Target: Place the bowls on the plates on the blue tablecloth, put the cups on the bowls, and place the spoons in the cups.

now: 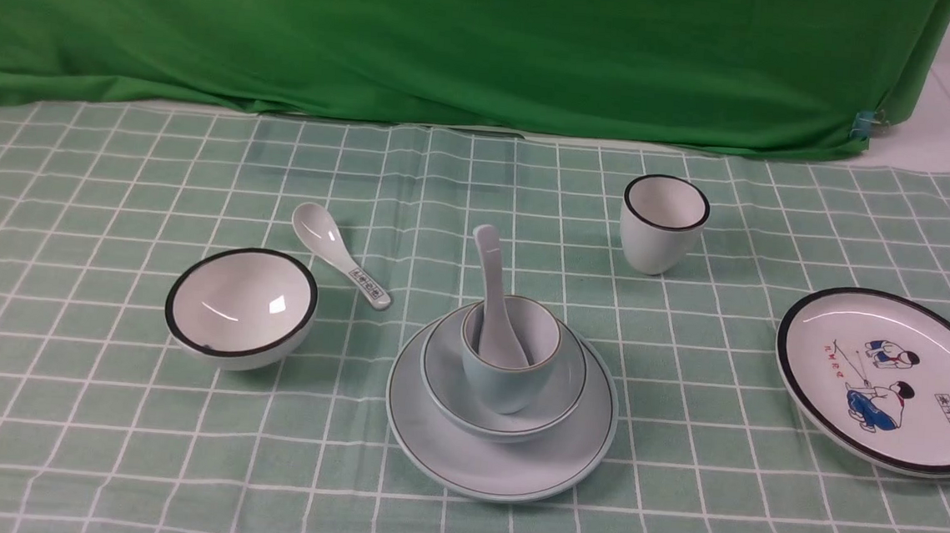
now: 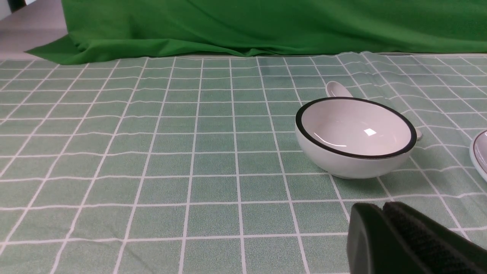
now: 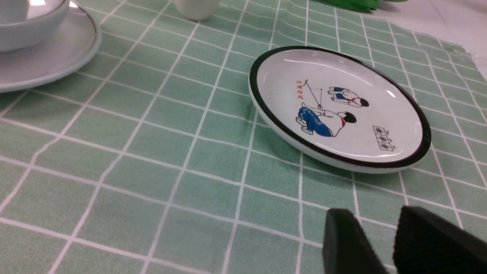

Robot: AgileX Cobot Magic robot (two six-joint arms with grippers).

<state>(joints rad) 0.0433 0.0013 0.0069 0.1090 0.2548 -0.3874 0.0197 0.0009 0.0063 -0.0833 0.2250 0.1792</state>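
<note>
Blue set point(image 1: 503, 385) fully stacked with spoon; white bowl point(image 1: 240, 307), cup point(image 1: 664, 223), spoon point(image 1: 340, 254), plate point(image 1: 889, 381) unstacked; left gripper point(image 2: 384, 213) pressed together, right gripper point(image 3: 380, 228) slightly spread.

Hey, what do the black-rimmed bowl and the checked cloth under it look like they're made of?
The black-rimmed bowl looks like glazed ceramic: a glossy white surface with sharp light reflections inside, though hard plastic can't be ruled out. The checked cloth looks like matte woven fabric: it shows a fine speckled texture and creases near the far edge.
</note>
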